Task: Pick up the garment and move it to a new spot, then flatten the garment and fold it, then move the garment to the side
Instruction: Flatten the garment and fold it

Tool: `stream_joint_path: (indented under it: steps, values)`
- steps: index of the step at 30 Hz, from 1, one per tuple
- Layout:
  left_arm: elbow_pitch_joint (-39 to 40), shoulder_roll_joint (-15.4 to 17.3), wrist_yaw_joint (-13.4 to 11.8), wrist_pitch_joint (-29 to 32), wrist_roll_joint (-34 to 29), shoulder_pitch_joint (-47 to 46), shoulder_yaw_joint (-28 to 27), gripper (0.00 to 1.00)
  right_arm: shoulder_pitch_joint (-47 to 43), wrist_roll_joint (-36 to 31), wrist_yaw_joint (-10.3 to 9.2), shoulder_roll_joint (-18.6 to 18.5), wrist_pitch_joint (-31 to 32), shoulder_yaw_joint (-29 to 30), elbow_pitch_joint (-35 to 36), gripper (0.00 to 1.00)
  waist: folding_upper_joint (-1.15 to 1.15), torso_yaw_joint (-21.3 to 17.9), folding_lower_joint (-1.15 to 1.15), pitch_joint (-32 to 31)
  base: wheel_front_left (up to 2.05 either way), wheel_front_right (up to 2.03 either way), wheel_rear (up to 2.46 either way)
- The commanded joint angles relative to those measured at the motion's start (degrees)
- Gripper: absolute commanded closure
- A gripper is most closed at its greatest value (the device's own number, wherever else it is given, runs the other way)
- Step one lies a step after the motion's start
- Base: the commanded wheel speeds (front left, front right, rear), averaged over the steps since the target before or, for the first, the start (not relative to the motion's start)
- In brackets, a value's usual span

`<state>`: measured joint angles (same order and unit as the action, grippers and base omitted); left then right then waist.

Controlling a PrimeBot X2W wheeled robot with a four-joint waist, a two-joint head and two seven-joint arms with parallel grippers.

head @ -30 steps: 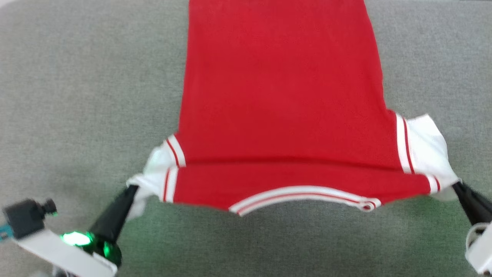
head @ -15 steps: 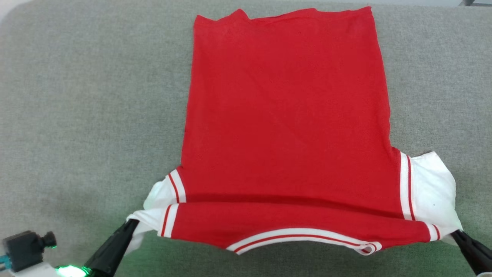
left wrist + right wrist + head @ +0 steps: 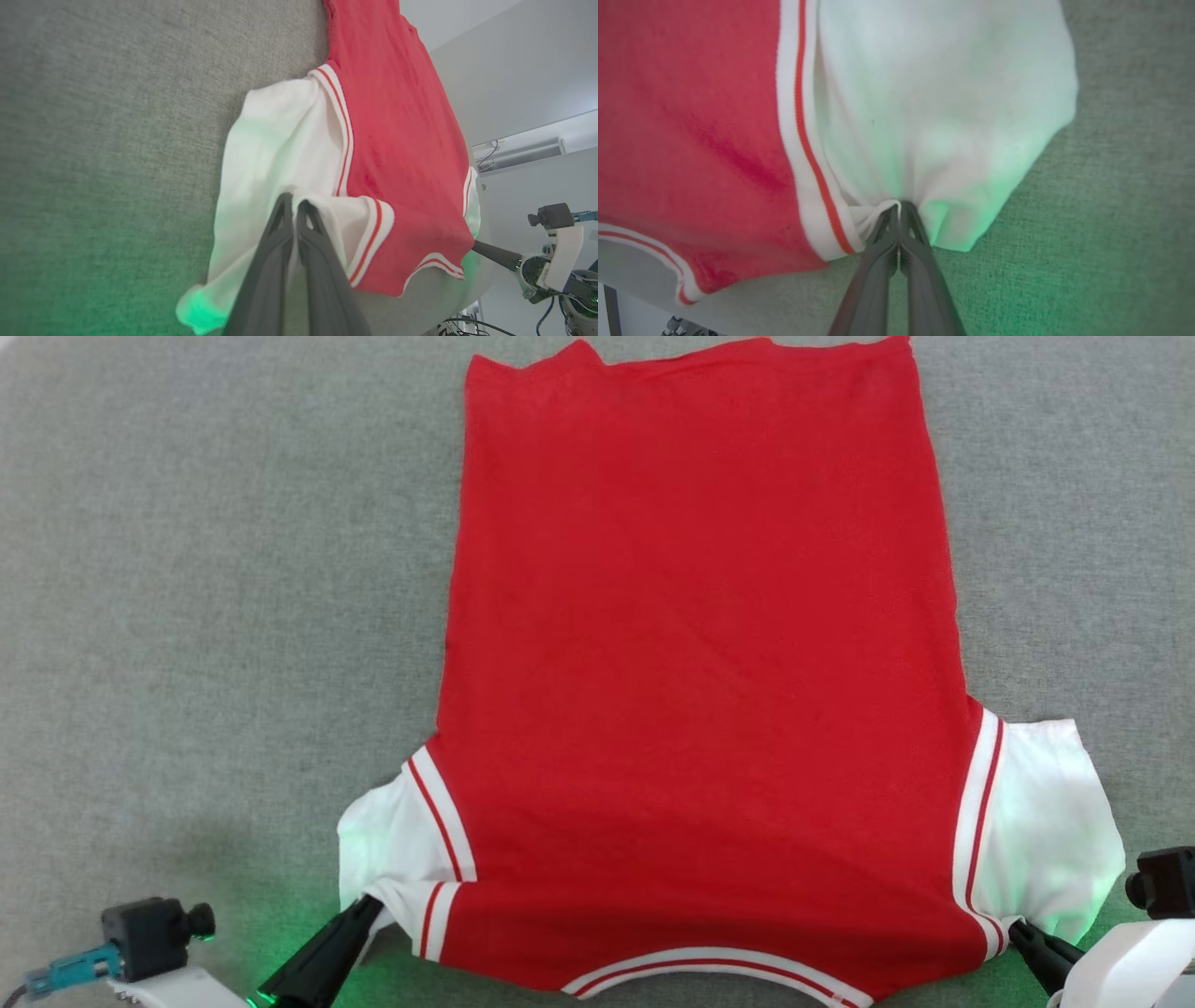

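The garment (image 3: 700,663), a red T-shirt with white sleeves and striped trim, lies spread on the grey fabric surface (image 3: 205,616), hem far, neckline toward me. My left gripper (image 3: 366,907) is shut on the garment at its left shoulder by the white sleeve (image 3: 387,835). My right gripper (image 3: 1016,928) is shut on the right shoulder by the other sleeve (image 3: 1046,821). In the left wrist view the fingers (image 3: 292,219) pinch white cloth of the garment (image 3: 392,140). In the right wrist view my gripper (image 3: 899,207) bunches the garment's (image 3: 691,116) white sleeve fabric.
The grey fabric surface stretches wide on both sides of the shirt. Its near edge (image 3: 654,298) runs just below the neckline. Green light from the wrists tints the cloth near both grippers. In the left wrist view a pale wall (image 3: 514,70) stands beyond the surface.
Both grippers have lowered the shoulders toward the surface; the fold across the chest has flattened out and the sleeves now lie spread. The head view has shifted too.
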<state>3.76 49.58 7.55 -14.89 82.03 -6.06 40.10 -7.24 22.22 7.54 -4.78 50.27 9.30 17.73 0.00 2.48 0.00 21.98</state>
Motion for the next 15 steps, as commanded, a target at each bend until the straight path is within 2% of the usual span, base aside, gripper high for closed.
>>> stream_joint_path:
  steps: [1,6,8,9,12,15]
  values:
    - [-0.3,-0.3,-0.1,-0.2,-0.2,-0.8,0.4,1.0,-0.6,-0.8,-0.1,-0.1,0.4,-0.6,-3.3,1.0,0.0,0.2,0.0,0.2,0.0,0.0,0.0]
    - [-1.3,-0.4,-0.1,-0.3,0.5,-2.2,1.9,1.0,1.0,-1.1,-0.15,-0.9,-3.5,-2.2,-5.8,1.0,0.0,0.1,0.0,0.9,0.0,0.0,0.0]
    - [-0.9,-0.3,-0.1,-0.3,0.7,-2.4,1.5,1.0,2.1,-1.2,-0.15,-1.3,-5.0,-2.5,-4.3,0.39,0.0,-0.1,0.0,1.1,0.0,0.0,0.0]
    - [-0.7,-0.3,-0.1,-0.3,0.6,-2.3,1.2,1.0,2.6,-1.6,-0.15,-1.7,-5.6,-2.3,-3.0,0.0,0.0,-0.2,0.0,1.2,0.0,0.0,0.0]
    - [0.2,-0.2,-0.1,-0.3,-0.1,-1.7,0.3,1.0,2.5,-2.7,-0.15,-2.5,-4.8,-1.4,3.1,0.0,0.0,-0.4,0.0,1.6,0.0,0.0,0.0]
    - [1.6,-0.2,-0.1,-0.3,-0.8,-1.3,-0.6,1.0,3.0,-1.8,-0.08,-2.5,-0.7,-0.4,11.7,0.0,0.0,-0.1,0.0,2.4,0.0,0.0,0.0]
